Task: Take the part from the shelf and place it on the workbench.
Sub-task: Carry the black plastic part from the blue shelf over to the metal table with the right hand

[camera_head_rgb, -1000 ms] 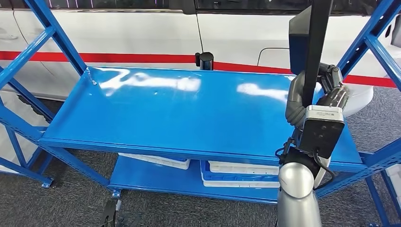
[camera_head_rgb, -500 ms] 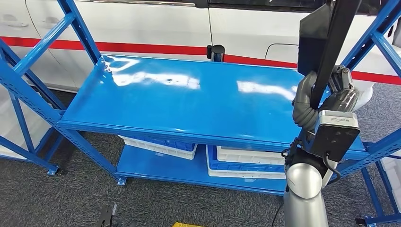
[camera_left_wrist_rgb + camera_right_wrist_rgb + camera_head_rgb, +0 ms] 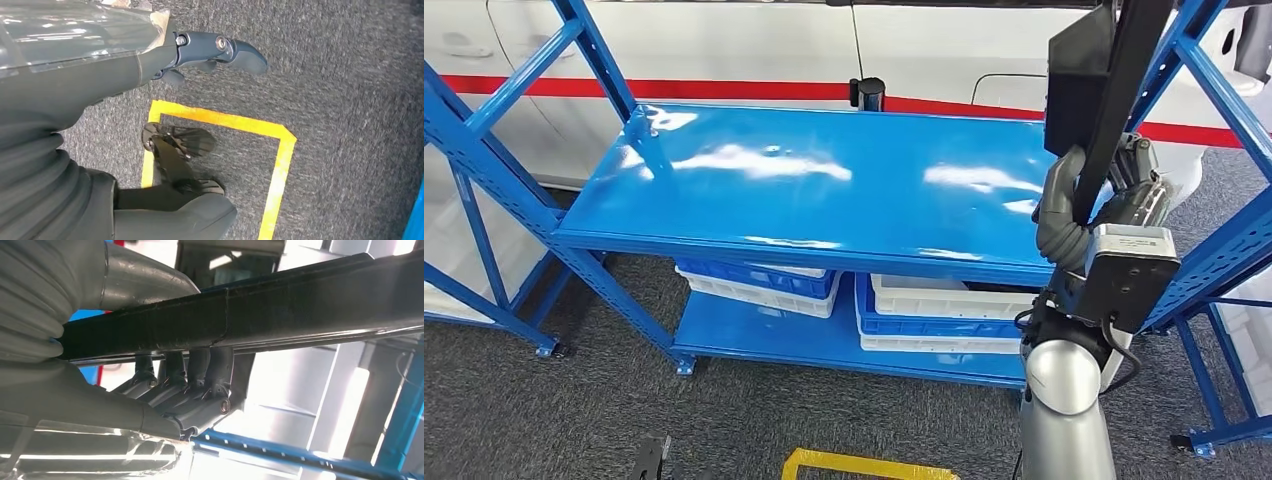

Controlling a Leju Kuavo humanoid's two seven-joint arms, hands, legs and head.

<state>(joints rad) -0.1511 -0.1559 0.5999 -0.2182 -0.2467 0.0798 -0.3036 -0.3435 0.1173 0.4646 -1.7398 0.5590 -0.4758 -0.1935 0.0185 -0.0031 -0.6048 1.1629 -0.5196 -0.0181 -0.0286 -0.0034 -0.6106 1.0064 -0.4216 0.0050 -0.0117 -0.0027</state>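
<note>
I have the part, a long black bar with a flat black plate at its upper end, gripped in my right hand; the fingers wrap around the bar, as the right wrist view shows plainly. The part is already off the shelf, held upright at the shelf's right end, above its top board.

My left hand hangs by my side over the floor, holding nothing, fingers loosely apart.

The step in hand, as I judge it, is carrying the part away toward the workbench, which I cannot see from here. To do it well I would keep the grip firm and the bar near vertical, since its upper end stands close to the blue upright of the rack and could catch on it in a turn.

The shelf's top board is glossy blue and bare. Below it, white and blue bins sit on the lower board. Behind stands a white vehicle behind a red barrier belt. The floor is dark grey carpet with a yellow marked square near my feet.
</note>
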